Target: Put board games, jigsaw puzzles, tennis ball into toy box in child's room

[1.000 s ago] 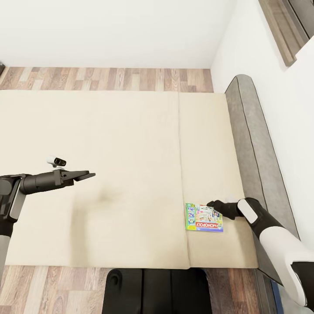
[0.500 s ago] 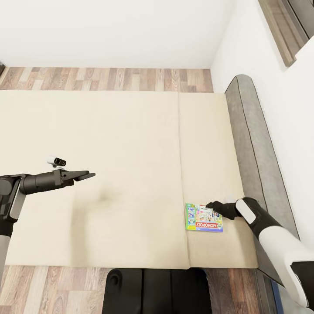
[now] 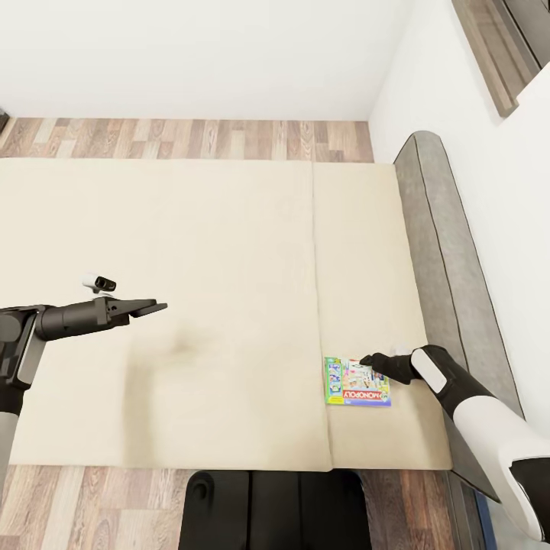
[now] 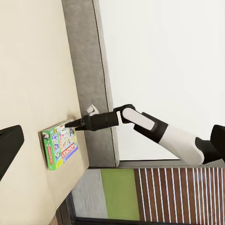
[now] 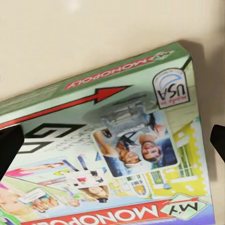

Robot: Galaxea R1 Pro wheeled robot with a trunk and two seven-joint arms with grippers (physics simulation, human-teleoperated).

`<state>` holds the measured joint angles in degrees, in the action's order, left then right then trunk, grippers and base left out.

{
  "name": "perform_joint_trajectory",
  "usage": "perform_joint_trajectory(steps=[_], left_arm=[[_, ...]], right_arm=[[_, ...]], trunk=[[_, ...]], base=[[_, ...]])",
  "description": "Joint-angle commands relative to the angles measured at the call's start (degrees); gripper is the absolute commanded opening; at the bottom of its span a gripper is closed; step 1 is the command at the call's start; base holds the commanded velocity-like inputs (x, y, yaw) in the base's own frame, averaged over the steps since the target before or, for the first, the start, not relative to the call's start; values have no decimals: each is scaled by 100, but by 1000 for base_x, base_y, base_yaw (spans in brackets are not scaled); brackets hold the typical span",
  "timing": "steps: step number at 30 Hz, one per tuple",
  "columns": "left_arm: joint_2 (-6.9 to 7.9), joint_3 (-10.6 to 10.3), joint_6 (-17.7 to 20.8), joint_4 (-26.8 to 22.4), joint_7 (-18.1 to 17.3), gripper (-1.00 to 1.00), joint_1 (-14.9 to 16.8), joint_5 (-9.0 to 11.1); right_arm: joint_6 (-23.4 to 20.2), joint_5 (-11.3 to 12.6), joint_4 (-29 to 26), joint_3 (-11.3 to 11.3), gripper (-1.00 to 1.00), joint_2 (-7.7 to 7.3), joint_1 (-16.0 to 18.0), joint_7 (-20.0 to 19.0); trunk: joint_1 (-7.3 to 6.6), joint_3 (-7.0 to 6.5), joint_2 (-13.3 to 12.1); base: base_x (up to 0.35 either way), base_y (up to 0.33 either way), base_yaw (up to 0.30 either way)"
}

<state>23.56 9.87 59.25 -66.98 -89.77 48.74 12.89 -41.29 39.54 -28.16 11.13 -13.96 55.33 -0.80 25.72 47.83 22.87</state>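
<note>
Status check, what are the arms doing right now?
Right gripper open, over the game box on the bed. Left gripper hovering, holding nothing. Nothing in the way.

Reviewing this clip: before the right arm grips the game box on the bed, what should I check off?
1. Green-edged printed Monopoly game box lies flat on the beige mattress: ok.
2. Right pincer over the box's far edge: ok.
3. Right pincer open, fingertips showing either side in the wrist view: ok.
4. Fingertips touching the box: cannot tell.
5. Left pincer apart from the box, over bare mattress: ok.
6. Grey padded headboard close beside the right arm, collision margin: cannot tell.
</note>
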Motion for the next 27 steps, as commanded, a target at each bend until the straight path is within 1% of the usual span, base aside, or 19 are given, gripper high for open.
perform_joint_trajectory(steps=[1, 27], left_arm=[[0, -3, 60, 1, -23, 100, 4, -5], [-1, -3, 60, 1, -23, 100, 4, -5]], right_arm=[[-10, -43, 74, 27, 100, 55, -5, -25], [-10, -43, 74, 31, 100, 119, -5, -25]], trunk=[[7, 7, 4], [7, 7, 4]], base=[[0, 0, 0], [0, 4, 0]])
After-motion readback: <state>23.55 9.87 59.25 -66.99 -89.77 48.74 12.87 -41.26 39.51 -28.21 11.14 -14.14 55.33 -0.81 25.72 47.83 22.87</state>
